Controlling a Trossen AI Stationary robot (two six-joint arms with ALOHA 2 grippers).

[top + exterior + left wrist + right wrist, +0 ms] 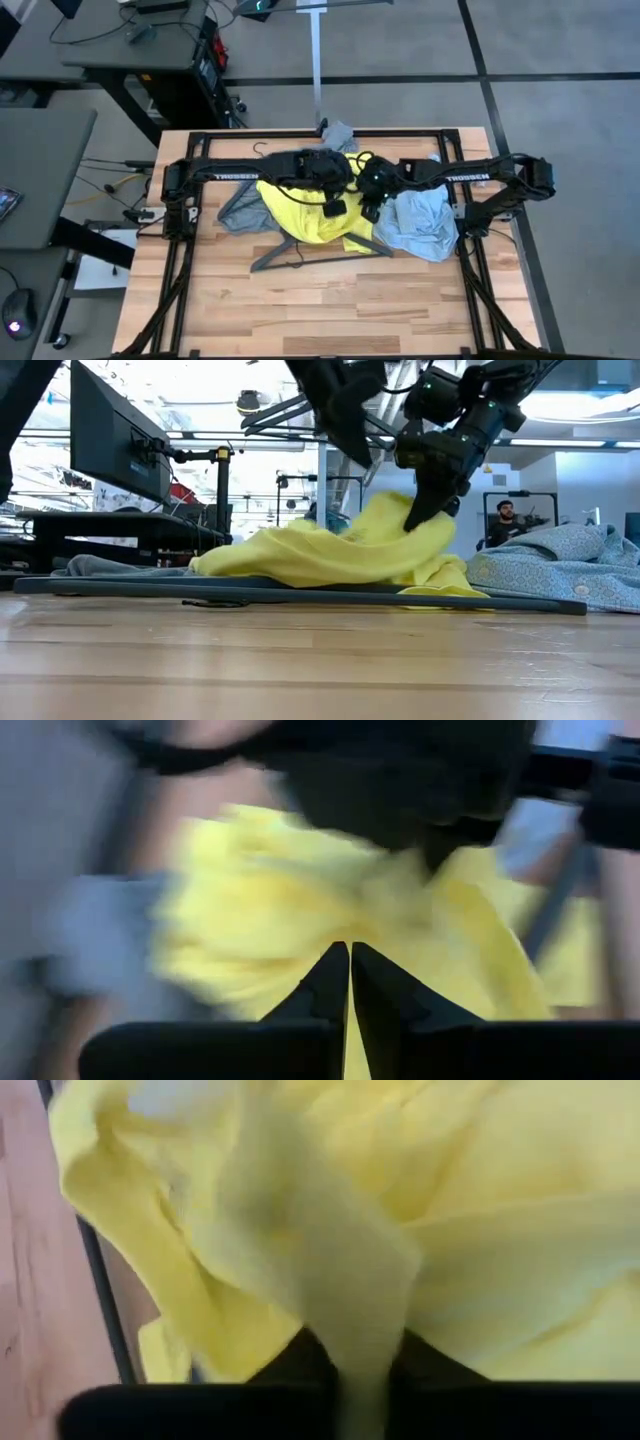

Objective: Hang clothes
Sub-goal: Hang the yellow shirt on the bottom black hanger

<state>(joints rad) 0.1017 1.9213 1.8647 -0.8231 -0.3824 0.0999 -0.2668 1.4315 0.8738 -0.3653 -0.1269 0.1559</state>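
yellow t-shirt (330, 550) lies lengthwise across table, pinched by right gripper (420, 510); left gripper (350, 982) closed, empty.

wooden table (300, 310) carries grey t-shirt (238, 208), yellow t-shirt (305, 215), blue shirt (420, 225), hanger (300, 262).

Floor: grey tiles (560, 60) with dark seams.
Counter: pale wood planks (330, 310).
Desk: dark, with monitor (110, 445).
Person: seated far behind (507, 520).
Light: bright ceiling strips (560, 405).
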